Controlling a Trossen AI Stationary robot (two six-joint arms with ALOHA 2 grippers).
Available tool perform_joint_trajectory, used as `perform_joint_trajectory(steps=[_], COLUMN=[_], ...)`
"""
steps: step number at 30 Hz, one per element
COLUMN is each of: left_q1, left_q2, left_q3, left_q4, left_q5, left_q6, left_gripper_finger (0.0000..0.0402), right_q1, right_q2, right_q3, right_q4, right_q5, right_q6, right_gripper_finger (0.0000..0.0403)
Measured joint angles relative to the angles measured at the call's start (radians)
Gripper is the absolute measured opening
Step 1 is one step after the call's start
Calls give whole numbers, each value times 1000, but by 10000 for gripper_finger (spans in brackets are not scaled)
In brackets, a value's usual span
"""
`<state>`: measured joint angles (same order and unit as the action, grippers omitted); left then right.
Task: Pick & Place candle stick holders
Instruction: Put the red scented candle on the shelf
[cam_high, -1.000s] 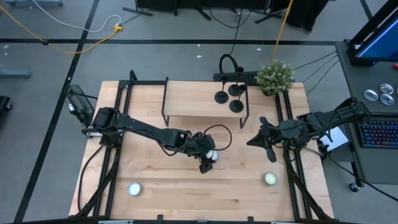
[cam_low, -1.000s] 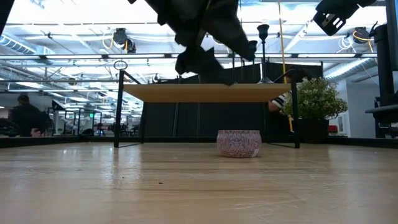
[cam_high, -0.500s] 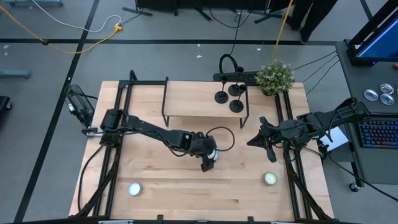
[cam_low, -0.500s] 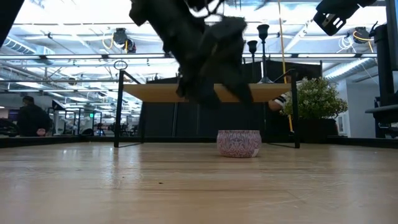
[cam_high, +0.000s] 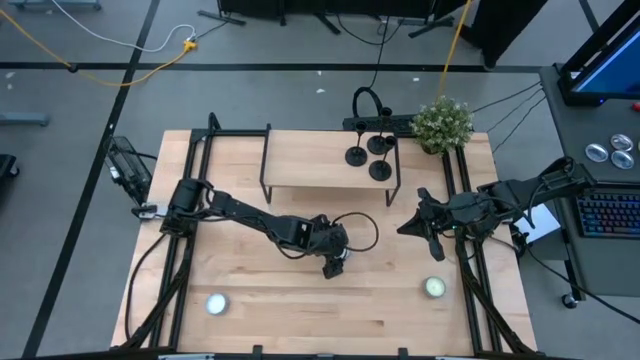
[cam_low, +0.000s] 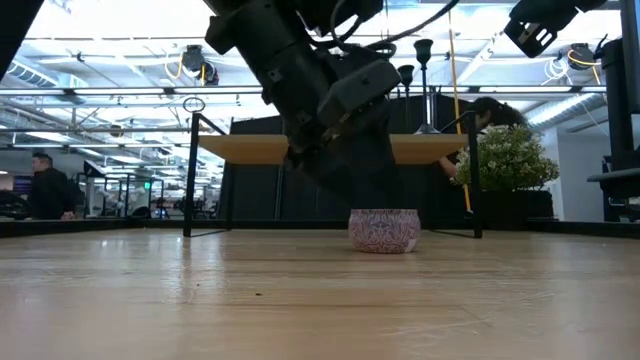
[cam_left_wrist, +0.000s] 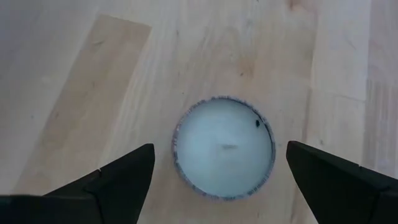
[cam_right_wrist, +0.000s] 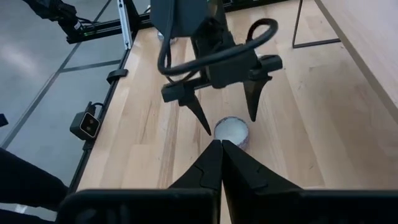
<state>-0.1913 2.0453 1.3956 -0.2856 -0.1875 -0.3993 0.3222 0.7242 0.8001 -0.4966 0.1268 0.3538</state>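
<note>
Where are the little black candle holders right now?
The three candle stick holders stand clustered at the right end of the raised wooden shelf at the table's far side in the high view, beside the green plant, away from both grippers.

My left jaws hang wide over the middle candle (cam_left_wrist: 224, 147), bare counter (cam_high: 280, 295) on either side of it, so nothing blocks them going down. Behind, the raised shelf (cam_high: 320, 160) and three holders (cam_high: 368, 153) crowd things.
</note>
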Motion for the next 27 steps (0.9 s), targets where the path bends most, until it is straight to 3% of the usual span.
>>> perform_joint_trajectory(steps=[17,27], left_q1=[0,1], left_q2=[97,121], left_q3=[1,1], left_q4=[108,160], left_q5=[5,-46], left_q6=[51,91], left_gripper_finger=[363,363], right_q1=[0,0], right_q2=[2,11], right_q3=[0,0], right_q4=[-8,-8], right_q5=[5,8], right_q6=[0,4], right_gripper_finger=[0,0])
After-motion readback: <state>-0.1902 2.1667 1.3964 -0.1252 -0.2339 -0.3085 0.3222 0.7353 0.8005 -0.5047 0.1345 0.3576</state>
